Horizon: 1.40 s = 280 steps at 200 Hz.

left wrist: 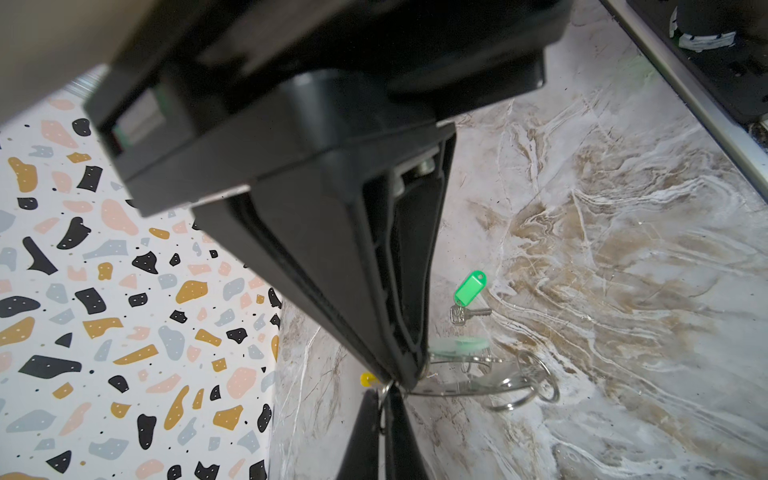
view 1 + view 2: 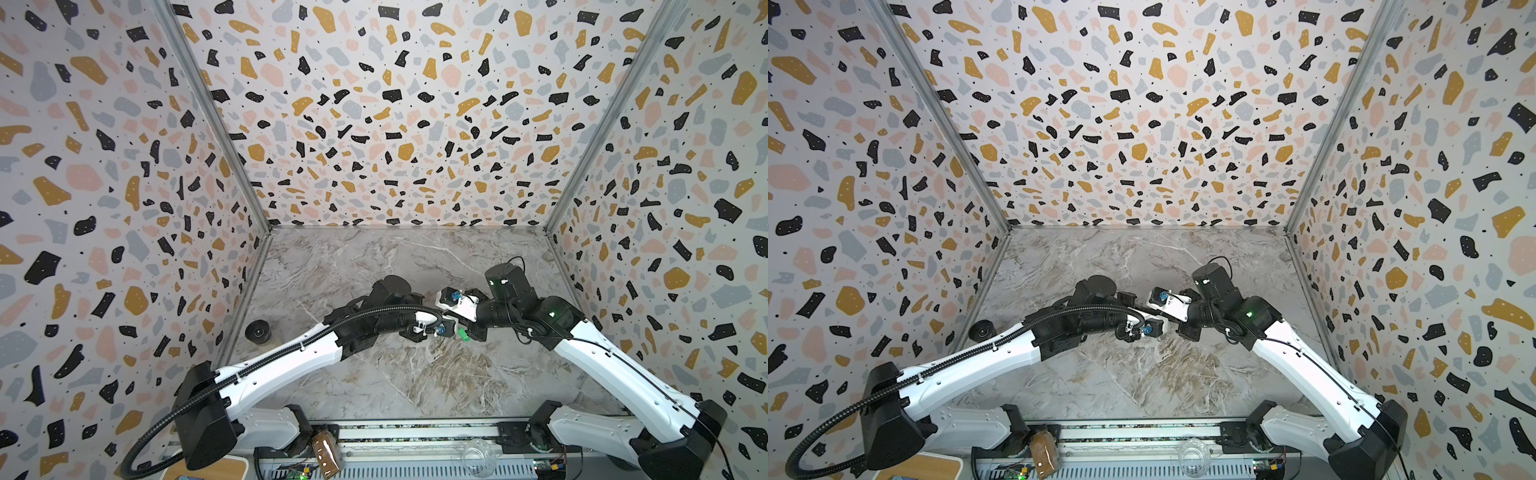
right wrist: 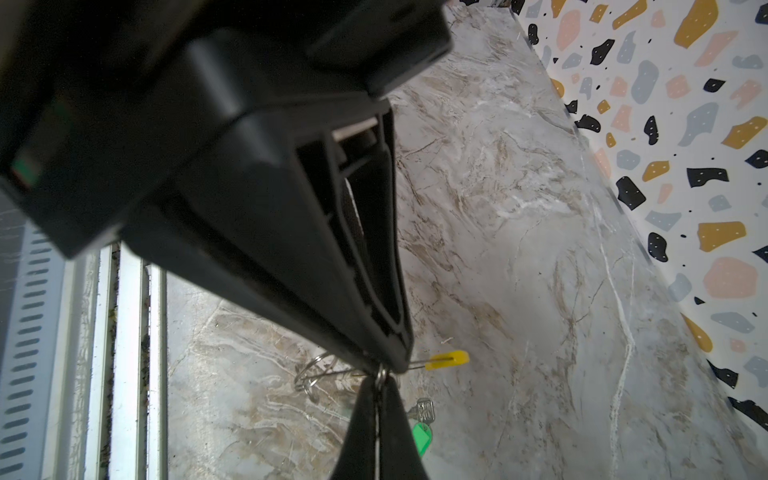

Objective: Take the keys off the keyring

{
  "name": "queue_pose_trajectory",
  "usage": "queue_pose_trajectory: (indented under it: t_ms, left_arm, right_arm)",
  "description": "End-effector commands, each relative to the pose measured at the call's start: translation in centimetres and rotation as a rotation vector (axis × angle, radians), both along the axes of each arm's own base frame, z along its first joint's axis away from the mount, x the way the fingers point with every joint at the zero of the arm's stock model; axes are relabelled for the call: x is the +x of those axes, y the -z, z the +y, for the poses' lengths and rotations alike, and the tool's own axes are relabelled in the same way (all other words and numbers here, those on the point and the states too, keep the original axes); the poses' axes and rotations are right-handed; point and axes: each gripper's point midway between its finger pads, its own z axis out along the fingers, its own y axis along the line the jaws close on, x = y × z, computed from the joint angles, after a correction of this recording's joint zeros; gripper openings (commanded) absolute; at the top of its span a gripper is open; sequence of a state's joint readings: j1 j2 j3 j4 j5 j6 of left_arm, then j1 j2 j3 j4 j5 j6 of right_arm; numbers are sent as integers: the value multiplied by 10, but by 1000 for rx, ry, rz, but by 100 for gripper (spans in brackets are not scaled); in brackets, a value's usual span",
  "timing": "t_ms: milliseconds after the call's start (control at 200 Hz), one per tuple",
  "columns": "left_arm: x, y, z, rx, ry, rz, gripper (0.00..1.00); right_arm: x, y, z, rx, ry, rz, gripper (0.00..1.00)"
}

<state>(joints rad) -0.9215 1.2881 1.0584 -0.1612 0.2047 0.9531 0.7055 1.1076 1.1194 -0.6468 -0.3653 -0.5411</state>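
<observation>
The marble table (image 2: pixel 415 374) carries both arms, the left arm (image 2: pixel 291 357) and the right arm (image 2: pixel 602 353), which meet tip to tip near its middle. A dark roll (image 2: pixel 258 331) sits well apart by the left wall. The left gripper (image 1: pixel 402 372) and the right gripper (image 3: pixel 397 363) are both clamped shut on the thin wire of the keyring (image 1: pixel 457 389), almost at the same spot, just beside its yellow sleeve (image 3: pixel 448 360). The hoop seems lifted off the marble between them. The green tag (image 1: pixel 469 287) and its key (image 1: pixel 465 313) lie flat on the table, apart from the hoop, so that key looks to be off. The pale mint tag (image 1: pixel 461 345) is blurred just beside the hoop, near some small split rings (image 1: pixel 523 384), and probably hangs on it; its key cannot be made out. With two grips so close together, a pull could bend the thin wire or let it slip from one claw. The fingertips could also knock each other. The pale key could slide round the hoop to its far side, away from both claws.
</observation>
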Motion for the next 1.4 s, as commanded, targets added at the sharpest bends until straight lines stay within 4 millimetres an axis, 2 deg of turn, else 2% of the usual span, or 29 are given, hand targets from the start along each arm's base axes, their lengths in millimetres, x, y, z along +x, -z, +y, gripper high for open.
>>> queue_pose_trajectory:
  t_ms: [0, 105, 225, 400, 496, 636, 1066, 1191, 1397]
  left_arm:
    - [6, -13, -6, -31, -15, -19, 1]
    - [5, -11, -6, -30, -18, -3, 0]
    - [3, -8, -6, -29, -5, 26, 0]
    - [-1, -26, -2, -147, 63, 96, 0]
    - [-5, -45, 2, -256, 117, 139, 0]
    - [-12, -64, 8, -364, 201, 193, 0]
    - [-25, -78, 10, -515, 309, 283, 0]
    - [-25, -81, 11, -544, 312, 290, 0]
    - [-25, -87, 12, -592, 301, 298, 0]
  right_arm:
    - [-6, -29, 10, 68, -47, -74, 1]
    - [-4, -35, 10, 79, -38, -108, 5]
    - [-1, -43, 3, 82, -10, -166, 19]
    - [7, -56, -20, 65, 90, -291, 32]
    - [5, -63, -27, 77, 107, -319, 33]
    - [0, -62, -30, 101, 117, -319, 33]
    - [-11, -83, -13, 229, 39, -311, 34]
    - [-16, -81, -11, 241, 21, -283, 34]
    - [-13, -73, -20, 223, 83, -264, 35]
